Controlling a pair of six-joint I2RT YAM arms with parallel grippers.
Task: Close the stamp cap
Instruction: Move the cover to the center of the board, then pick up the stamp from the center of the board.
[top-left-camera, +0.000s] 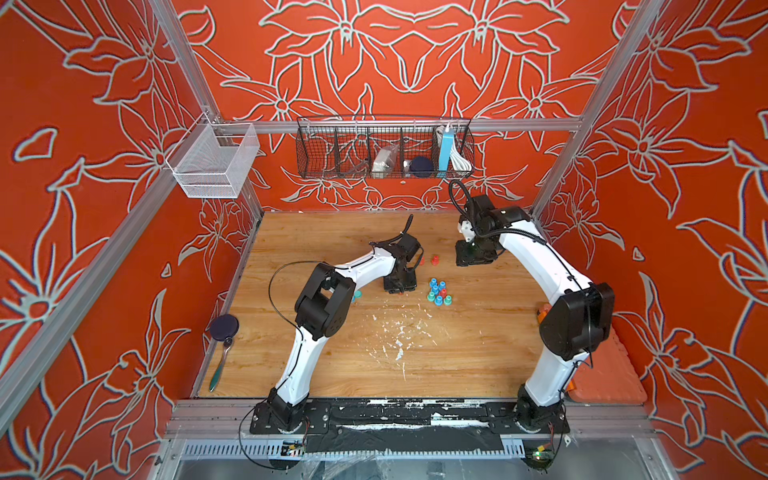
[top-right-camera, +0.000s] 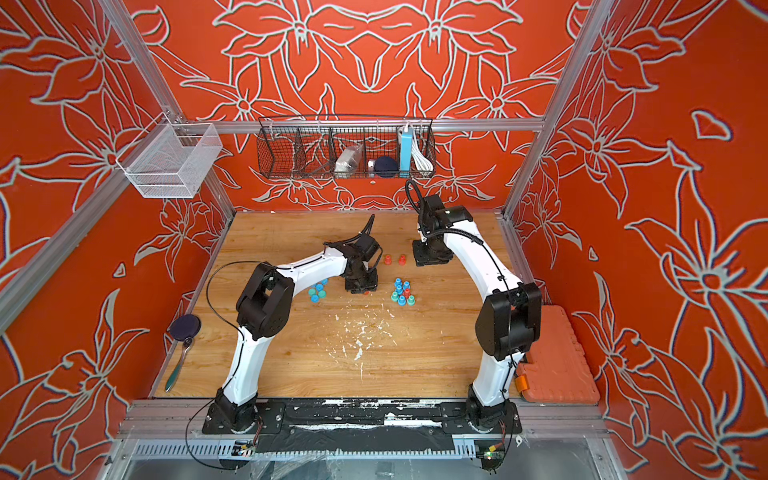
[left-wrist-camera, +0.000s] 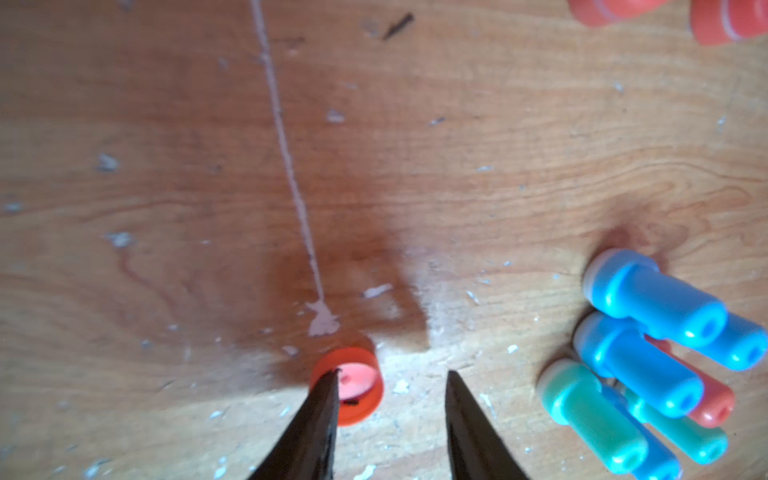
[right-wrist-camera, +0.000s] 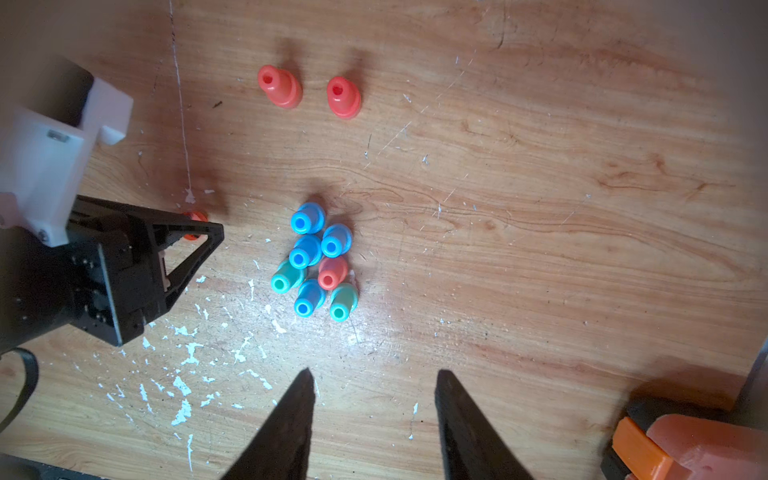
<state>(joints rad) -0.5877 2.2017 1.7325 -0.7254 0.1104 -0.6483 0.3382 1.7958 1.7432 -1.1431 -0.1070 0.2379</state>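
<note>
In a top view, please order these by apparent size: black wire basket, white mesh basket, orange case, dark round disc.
1. black wire basket
2. white mesh basket and orange case: about alike, not ranked
3. dark round disc

Wood table (top-left-camera: 457, 365), white flecks all over. Red cap (left-wrist-camera: 358, 384) at left gripper (left-wrist-camera: 391, 374) fingertip; stamp cluster (left-wrist-camera: 640, 361) beside gripper; two red stamps (right-wrist-camera: 280, 87) beyond.

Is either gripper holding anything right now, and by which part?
Nothing is held. The left gripper stands open, one fingertip over the rim of the red cap; the right gripper is open and empty.
</note>
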